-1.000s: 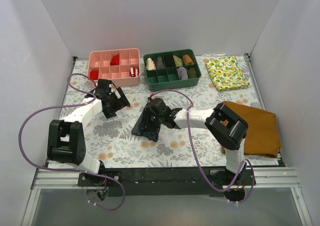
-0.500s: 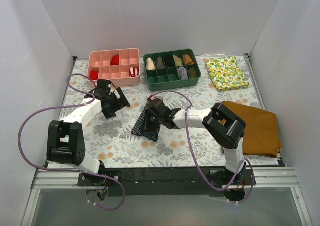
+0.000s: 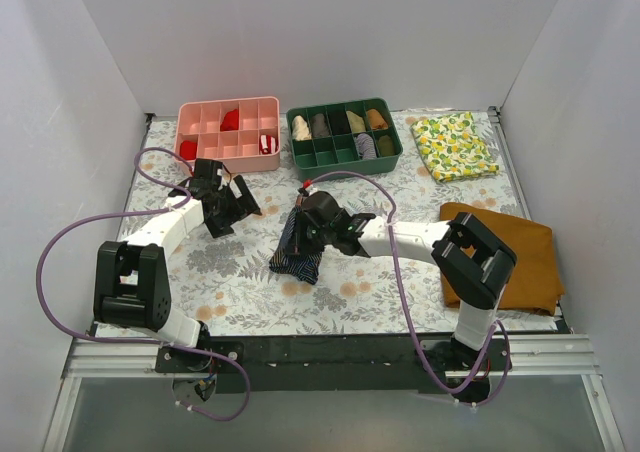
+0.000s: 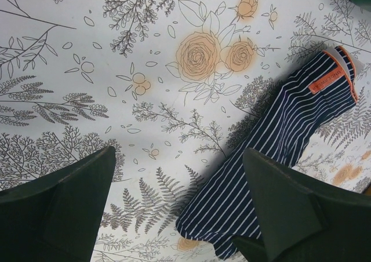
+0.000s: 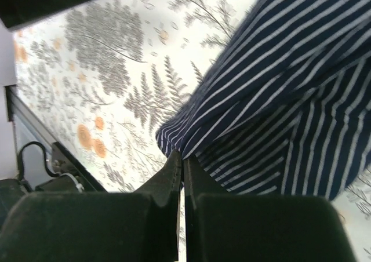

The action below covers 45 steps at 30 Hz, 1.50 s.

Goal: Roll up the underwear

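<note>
Two grippers are in play, but only one is at the cloth. The underwear (image 3: 297,253) lies in the middle of the table (image 3: 250,297) as a narrow folded strip, well apart from the green tray (image 3: 345,158) behind it and from the mustard cloth (image 3: 520,257) at the right side. The right gripper (image 3: 304,229) is over the near part of the strip. In its wrist view the two fingers are pressed together with only a thin line between them, and the striped edge runs right into the tips. It appears to pinch a thin fold of that edge, though the fingers hide the contact itself, so I cannot be fully sure. The left gripper (image 3: 227,205) hangs just left of the strip with its jaws spread wide and nothing between them. Its camera looks down on the cloth and on the waistband (image 4: 339,76) with the orange trim.

I judge that the step in hand is to start the roll from the pinched edge. To do it well, the right arm should keep low and turn the edge over onto the cloth, not pull it up, because a high lift would unfold the strip. The roll should go straight along the length, so that both sides stay even. The fabric is soft and may slide on the smooth printed cover, so the left gripper would help more if it pressed down the free end while the roll grows toward it.
</note>
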Each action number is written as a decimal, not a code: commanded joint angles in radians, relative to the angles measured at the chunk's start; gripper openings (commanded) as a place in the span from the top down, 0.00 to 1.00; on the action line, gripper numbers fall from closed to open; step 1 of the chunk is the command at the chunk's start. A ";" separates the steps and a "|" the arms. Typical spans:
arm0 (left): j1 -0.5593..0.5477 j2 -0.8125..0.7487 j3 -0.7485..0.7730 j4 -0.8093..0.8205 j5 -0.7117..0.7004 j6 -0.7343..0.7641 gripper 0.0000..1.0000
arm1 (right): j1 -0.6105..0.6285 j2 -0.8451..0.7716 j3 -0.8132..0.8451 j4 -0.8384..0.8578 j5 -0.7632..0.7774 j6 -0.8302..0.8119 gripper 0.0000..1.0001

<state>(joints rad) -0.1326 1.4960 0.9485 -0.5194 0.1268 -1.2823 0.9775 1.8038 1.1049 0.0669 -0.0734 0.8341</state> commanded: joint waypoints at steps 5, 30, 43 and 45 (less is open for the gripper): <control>0.008 -0.026 0.013 -0.007 0.030 0.023 0.08 | -0.008 -0.043 0.010 -0.165 0.040 -0.020 0.99; 0.008 0.006 0.007 -0.002 0.088 0.054 0.09 | -0.089 -0.156 -0.082 -0.283 -0.075 -0.058 0.99; 0.008 0.024 0.006 -0.004 0.114 0.066 0.09 | -0.102 -0.179 -0.042 -0.398 -0.094 -0.125 0.99; 0.008 0.027 0.007 -0.005 0.114 0.067 0.09 | -0.106 -0.187 -0.039 -0.429 -0.091 -0.132 0.99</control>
<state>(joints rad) -0.1318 1.5177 0.9485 -0.5228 0.2256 -1.2312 0.8822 1.6707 1.0267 -0.3000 -0.1425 0.7322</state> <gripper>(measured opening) 0.908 0.031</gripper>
